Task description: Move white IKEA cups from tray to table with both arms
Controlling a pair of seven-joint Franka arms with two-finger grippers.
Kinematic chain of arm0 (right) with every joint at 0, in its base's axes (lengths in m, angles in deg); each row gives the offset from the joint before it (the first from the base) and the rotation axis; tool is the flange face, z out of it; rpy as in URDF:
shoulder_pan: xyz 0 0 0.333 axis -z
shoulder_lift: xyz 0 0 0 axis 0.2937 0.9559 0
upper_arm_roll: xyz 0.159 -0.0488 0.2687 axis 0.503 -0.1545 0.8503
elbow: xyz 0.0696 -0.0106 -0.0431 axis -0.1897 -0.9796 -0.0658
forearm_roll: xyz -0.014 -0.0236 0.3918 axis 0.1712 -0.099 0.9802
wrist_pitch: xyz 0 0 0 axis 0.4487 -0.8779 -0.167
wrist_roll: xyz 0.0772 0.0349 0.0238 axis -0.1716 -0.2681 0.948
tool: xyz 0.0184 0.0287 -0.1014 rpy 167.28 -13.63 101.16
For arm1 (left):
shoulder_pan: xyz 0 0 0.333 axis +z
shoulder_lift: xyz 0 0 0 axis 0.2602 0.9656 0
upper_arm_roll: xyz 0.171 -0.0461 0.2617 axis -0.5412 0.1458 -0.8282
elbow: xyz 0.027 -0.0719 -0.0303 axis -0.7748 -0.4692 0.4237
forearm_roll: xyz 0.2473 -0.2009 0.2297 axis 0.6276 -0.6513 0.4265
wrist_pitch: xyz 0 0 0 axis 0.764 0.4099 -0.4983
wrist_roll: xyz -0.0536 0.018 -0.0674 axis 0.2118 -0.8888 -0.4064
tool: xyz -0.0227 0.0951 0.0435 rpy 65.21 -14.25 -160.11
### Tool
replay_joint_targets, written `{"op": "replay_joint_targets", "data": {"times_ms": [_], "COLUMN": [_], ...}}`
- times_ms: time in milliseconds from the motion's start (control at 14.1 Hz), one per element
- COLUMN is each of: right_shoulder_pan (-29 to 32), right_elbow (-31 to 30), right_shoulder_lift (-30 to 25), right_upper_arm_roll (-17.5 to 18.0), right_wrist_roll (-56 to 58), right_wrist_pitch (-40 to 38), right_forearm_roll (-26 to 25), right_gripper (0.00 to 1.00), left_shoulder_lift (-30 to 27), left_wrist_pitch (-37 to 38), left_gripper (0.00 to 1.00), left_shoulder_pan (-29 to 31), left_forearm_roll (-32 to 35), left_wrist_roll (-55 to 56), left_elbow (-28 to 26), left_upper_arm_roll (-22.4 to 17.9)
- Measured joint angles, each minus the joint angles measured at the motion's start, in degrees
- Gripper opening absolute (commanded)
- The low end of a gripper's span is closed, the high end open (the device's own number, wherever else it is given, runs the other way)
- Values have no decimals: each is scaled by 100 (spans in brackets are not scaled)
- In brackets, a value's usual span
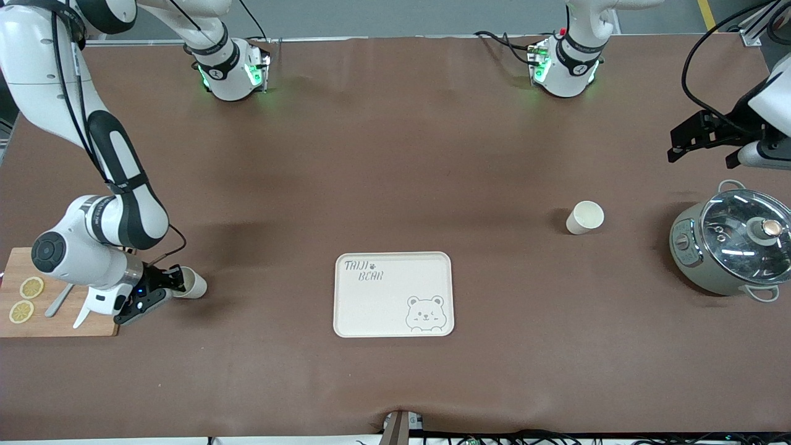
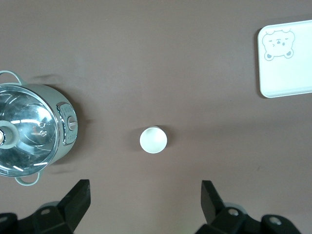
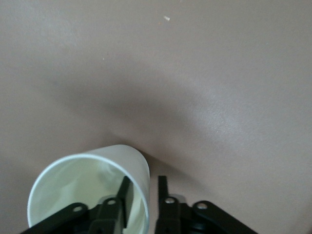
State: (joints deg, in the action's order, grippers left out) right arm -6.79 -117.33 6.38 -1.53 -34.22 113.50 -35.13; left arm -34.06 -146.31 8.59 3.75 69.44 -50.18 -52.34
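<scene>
One white cup [image 1: 586,217] stands upright on the brown table, toward the left arm's end. It shows from above in the left wrist view [image 2: 153,140]. My left gripper [image 1: 702,148] hangs open and empty, high above the table near the pot; its own view [image 2: 145,190] shows the fingers wide apart. My right gripper [image 1: 175,283] is opening around the wall of the other white cup [image 1: 194,284], which is upright low over the table by the cutting board. In the right wrist view [image 3: 144,181], one finger is inside that cup [image 3: 87,185] and one is outside. The bear-printed tray [image 1: 393,294] lies mid-table.
A grey-green pot with a glass lid [image 1: 732,242] stands at the left arm's end, beside the upright cup [image 2: 34,129]. A wooden cutting board [image 1: 62,321] with lemon slices and a utensil lies at the right arm's end, under the right wrist.
</scene>
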Motion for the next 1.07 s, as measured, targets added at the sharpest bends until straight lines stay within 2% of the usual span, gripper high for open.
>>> {"op": "replay_joint_targets", "data": {"times_ms": [213, 497, 781, 1066], "right_shoulder_pan": [0, -1, -67, -145], "right_elbow": [378, 1170, 1483, 1403], "right_shoulder_lift": [-38, -355, -1425, -2609], "right_upper_arm_roll": [2, 17, 75, 91], "right_wrist_roll": [-2, -317, -1673, -2973], "right_wrist_pitch": [-464, -1838, -3519, -4521], "right_forearm_roll": [110, 178, 179, 178], "right_gripper": [100, 100, 100, 100], "left_shoulder_lift": [88, 141, 264, 347], "left_wrist_pitch": [0, -1, 0, -1], "left_gripper": [100, 100, 100, 100], "left_shoulder_pan": [-69, 6, 384, 380], "left_forearm_roll": [-5, -5, -5, -5], "left_wrist_roll": [-222, -437, -478, -478], "left_elbow": [74, 342, 431, 442], "left_upper_arm_roll": [-179, -194, 109, 178]}}
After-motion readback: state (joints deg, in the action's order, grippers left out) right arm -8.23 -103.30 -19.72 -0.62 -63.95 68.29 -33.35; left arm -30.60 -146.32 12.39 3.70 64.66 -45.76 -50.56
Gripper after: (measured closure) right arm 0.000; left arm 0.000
